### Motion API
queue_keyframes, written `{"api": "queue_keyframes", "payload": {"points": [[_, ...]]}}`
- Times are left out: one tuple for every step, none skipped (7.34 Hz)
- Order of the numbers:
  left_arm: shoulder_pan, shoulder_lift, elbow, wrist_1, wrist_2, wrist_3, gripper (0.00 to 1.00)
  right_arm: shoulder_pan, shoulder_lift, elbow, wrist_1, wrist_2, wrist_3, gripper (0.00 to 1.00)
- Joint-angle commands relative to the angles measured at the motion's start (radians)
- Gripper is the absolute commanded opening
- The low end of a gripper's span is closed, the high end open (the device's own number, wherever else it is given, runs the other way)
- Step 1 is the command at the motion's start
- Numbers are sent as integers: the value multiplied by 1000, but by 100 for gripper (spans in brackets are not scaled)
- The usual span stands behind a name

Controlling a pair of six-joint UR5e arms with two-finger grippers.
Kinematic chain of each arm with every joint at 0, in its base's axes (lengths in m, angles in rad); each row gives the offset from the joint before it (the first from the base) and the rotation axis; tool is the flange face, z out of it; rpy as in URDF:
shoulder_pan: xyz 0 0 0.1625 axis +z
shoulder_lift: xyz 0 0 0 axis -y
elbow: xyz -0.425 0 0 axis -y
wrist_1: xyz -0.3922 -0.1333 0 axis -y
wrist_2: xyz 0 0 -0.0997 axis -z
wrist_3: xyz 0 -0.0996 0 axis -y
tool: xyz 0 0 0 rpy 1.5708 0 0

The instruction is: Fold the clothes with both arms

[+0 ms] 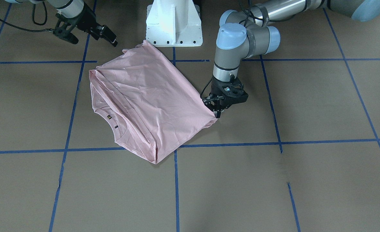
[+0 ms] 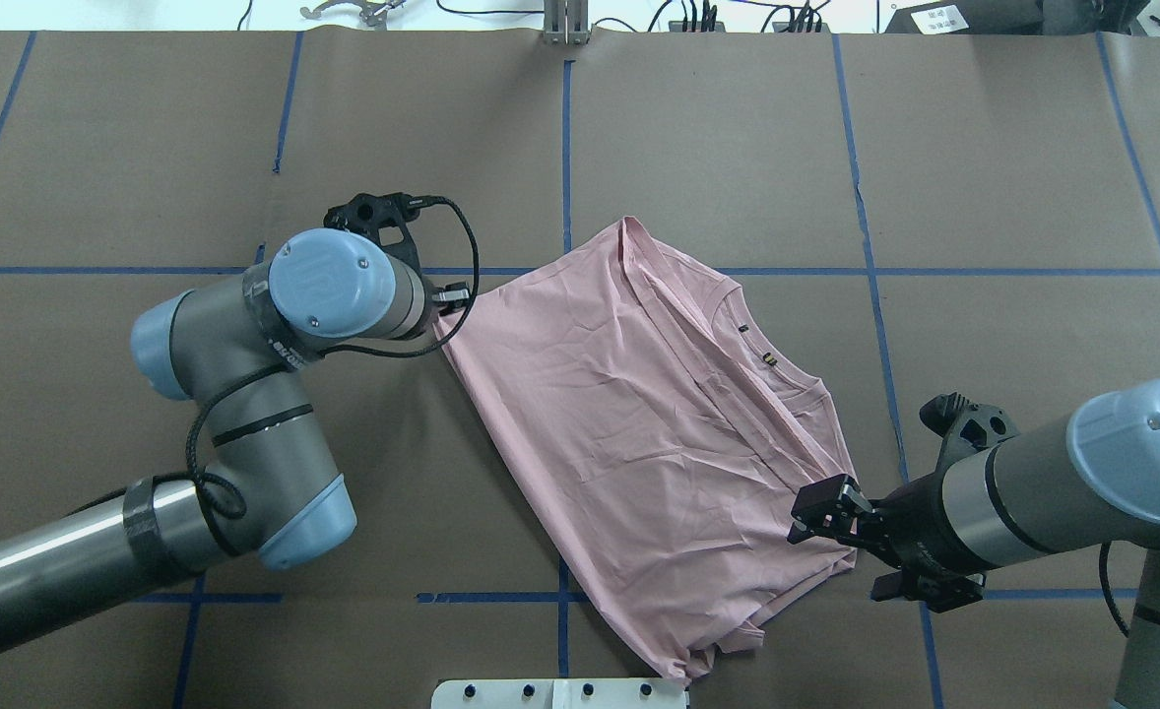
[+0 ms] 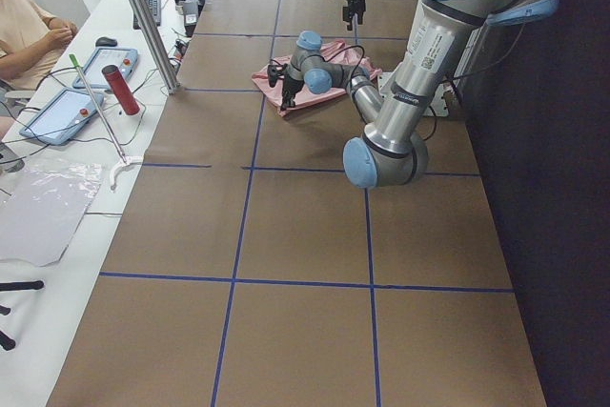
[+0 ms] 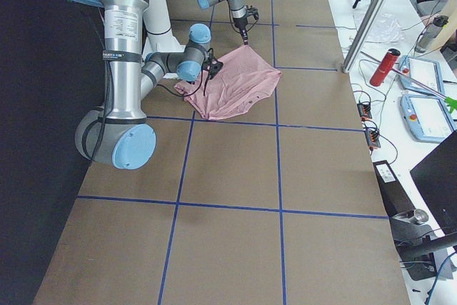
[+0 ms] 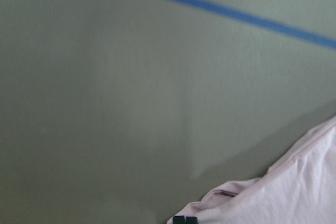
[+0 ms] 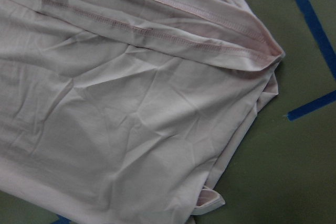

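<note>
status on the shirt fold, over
Black two-finger left pincer down at the corner of the pale pink short-sleeved T-shirt, grip unclear. Right pincer open, raised off cloth. Shirt partly folded, rumpled. No obstruction seen.

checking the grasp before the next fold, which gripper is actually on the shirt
The left gripper: it is down at a corner of the T-shirt, shut on its edge. The right gripper hangs open, apart from the cloth.
</note>
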Motion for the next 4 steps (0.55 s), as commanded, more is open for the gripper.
{"api": "queue_keyframes", "payload": {"points": [[-97,-146,355,-285,2,25,0,37,17,-1,-1,1,3,100],[-128,-233,477,-315,2,33,0,46,19,-1,1,1,3,100],[-148,-269,546,-351,3,42,0,56,19,-1,1,1,3,100],[-160,-306,669,-463,5,44,0,54,20,-1,1,-1,5,100]]}}
